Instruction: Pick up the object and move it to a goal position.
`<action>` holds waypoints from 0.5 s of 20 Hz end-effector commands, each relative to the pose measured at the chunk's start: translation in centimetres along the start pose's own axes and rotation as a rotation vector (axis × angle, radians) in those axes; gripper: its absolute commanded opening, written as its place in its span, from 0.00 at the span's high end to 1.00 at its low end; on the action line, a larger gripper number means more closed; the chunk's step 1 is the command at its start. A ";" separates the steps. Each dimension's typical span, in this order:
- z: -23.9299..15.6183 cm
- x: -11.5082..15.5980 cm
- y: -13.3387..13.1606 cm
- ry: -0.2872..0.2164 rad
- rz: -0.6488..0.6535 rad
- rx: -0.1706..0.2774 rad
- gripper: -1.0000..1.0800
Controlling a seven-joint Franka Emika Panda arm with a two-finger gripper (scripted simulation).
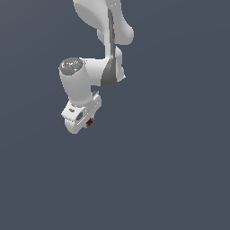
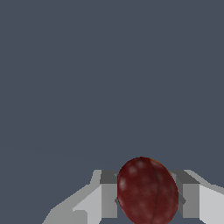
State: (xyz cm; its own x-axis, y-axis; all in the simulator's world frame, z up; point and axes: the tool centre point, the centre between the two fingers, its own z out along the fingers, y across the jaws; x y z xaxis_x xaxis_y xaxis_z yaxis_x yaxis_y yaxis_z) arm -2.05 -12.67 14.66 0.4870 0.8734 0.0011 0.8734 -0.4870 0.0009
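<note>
The object (image 2: 147, 190) is a dark red roundish blob, and in the wrist view it fills the gap between my two grey fingers (image 2: 108, 194). My gripper (image 2: 148, 197) is shut on it, one pad on each side. In the exterior view the white arm reaches down from the top, and the object (image 1: 89, 122) shows as a tiny red speck at the tip of the gripper (image 1: 86, 122), mostly hidden by the white hand. Nothing marks a goal position in either view.
A plain dark blue-grey ground (image 1: 170, 170) fills both views, with no other objects, edges or containers showing.
</note>
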 end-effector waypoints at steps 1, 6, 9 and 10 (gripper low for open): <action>-2.0 -1.2 0.9 0.000 -0.001 0.001 1.00; -4.8 -2.8 2.3 0.000 -0.001 0.001 1.00; -5.8 -3.4 2.8 0.000 -0.001 0.001 1.00; -6.0 -3.5 2.9 0.000 -0.001 0.001 1.00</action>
State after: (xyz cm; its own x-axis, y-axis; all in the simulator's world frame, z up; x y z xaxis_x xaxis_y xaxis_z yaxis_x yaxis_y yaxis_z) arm -1.30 -16.85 20.28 0.4870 0.8734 0.0014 0.8734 -0.4870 0.0010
